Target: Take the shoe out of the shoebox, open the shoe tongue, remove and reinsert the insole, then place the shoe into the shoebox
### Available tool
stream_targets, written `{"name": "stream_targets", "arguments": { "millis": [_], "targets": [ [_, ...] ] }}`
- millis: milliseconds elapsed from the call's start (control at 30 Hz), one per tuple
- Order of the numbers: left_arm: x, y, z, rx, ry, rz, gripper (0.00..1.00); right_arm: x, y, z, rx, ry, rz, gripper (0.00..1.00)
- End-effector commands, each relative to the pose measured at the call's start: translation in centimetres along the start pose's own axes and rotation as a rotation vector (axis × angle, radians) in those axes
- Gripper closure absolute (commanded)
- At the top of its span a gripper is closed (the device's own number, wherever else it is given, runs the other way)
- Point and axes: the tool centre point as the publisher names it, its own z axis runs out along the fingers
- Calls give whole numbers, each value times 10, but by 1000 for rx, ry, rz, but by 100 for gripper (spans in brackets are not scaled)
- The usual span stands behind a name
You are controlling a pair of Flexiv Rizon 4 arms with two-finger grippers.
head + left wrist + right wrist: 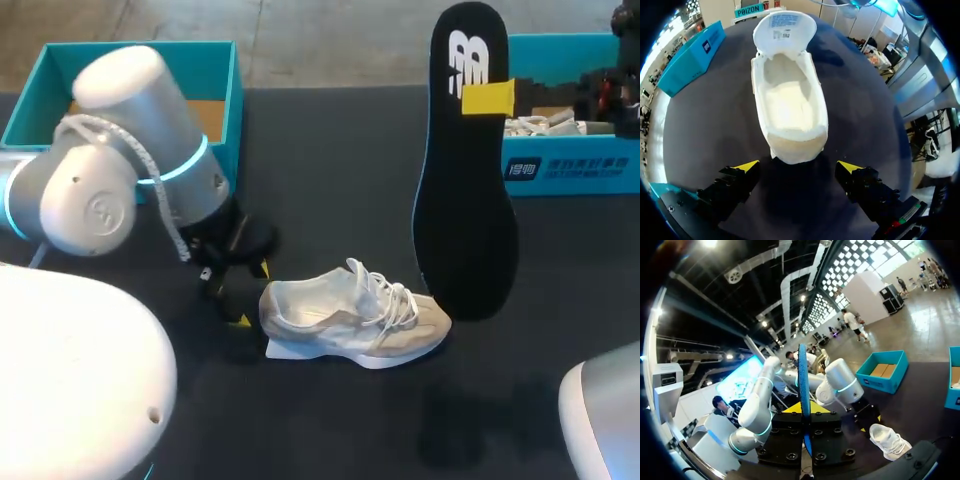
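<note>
One shoe [790, 110] just ahead of left pincer [797, 166]

Overhead plus close wrist views (shoe [355, 315] common)

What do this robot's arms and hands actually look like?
The left arm is a thick, rounded silver-grey tube with a glowing cyan ring and a white cable looping along it. The right arm shows only a pale grey shell. The left hand and right hand are black and blocky, with yellow fingertips.

Dark matte table [340, 160], faintly textured, evenly lit.
</note>
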Motion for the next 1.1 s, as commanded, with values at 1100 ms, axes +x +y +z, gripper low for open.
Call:
{"name": "stream_targets", "arguments": {
  "millis": [1100],
  "targets": [
    [-41,-77,-11,-188,-151,23,0,-1,4,3,5,3,0,100]
  ]
}}
